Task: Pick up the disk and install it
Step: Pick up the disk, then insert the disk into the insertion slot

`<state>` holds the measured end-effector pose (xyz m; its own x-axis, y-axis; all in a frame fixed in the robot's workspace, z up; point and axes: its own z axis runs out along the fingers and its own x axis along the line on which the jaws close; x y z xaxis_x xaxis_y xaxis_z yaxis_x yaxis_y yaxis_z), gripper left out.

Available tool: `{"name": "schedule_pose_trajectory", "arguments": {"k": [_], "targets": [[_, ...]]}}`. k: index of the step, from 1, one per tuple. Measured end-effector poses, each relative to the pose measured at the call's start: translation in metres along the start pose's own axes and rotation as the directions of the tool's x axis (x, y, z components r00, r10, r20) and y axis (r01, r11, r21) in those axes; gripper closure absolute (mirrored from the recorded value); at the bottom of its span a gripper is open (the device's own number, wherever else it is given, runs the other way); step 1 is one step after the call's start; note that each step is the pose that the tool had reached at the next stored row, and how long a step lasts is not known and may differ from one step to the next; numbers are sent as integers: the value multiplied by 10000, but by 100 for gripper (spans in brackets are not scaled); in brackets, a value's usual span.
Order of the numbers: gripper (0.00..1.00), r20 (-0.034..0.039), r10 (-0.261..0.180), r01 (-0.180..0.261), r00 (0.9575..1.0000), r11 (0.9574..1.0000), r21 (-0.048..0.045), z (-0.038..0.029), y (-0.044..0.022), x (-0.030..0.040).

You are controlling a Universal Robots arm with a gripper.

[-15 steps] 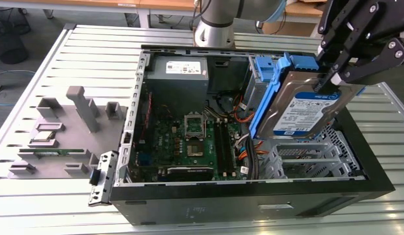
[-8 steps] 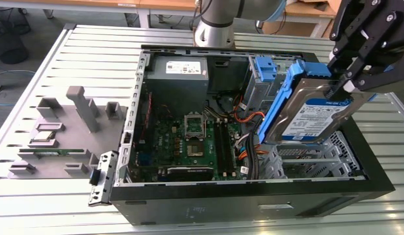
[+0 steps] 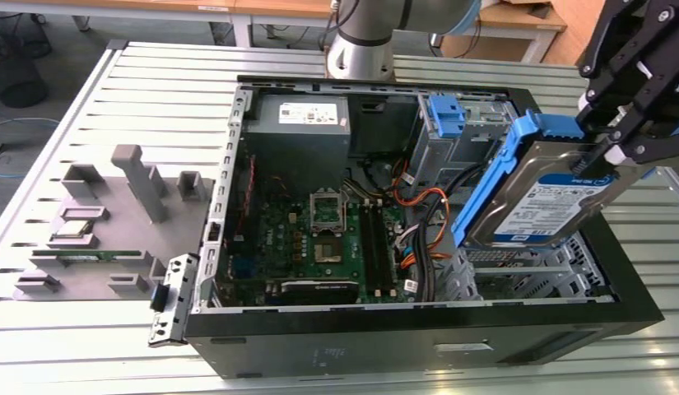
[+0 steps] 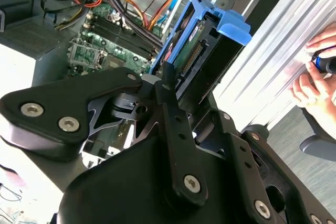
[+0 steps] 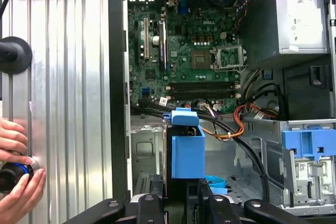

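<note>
At the exterior view's left, a grey parts tray point(image 3: 109, 222) sits on the slatted table point(image 3: 152, 74). In the middle stands the open computer case point(image 3: 372, 346), its motherboard point(image 3: 317, 239) exposed. Right of centre, orange cables point(image 3: 411, 193) loop just beside a metal drive cage point(image 3: 515, 263). A blue bracket point(image 3: 447, 115) is fixed higher in the frame.

At the right, the gripper point(image 3: 602, 152) pinches the disk point(image 3: 542, 206) by its upper end. The disk hangs on edge, tilted, over the cage. Whether its lower corner touches the metal is hard to tell.

The disk is probably stiff, dense and sensitive to knocks, and its smooth metal faces look slippery. Its blue carrier frame seems the safer hold. The cables and cage walls crowd the path.

In the first wrist view, a person's hand point(image 5: 21, 192) grips a round black-and-blue object.
</note>
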<state>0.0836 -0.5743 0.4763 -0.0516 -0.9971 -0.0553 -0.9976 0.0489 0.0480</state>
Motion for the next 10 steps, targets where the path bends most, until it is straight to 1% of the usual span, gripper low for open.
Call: {"name": "schedule_pose_trajectory", "arguments": {"k": [4, 10], "targets": [[65, 0, 1, -1, 10000, 10000, 0, 6, -78, 7], [65, -2, 2, -2, 10000, 10000, 0, 5, -85, 7]]}}
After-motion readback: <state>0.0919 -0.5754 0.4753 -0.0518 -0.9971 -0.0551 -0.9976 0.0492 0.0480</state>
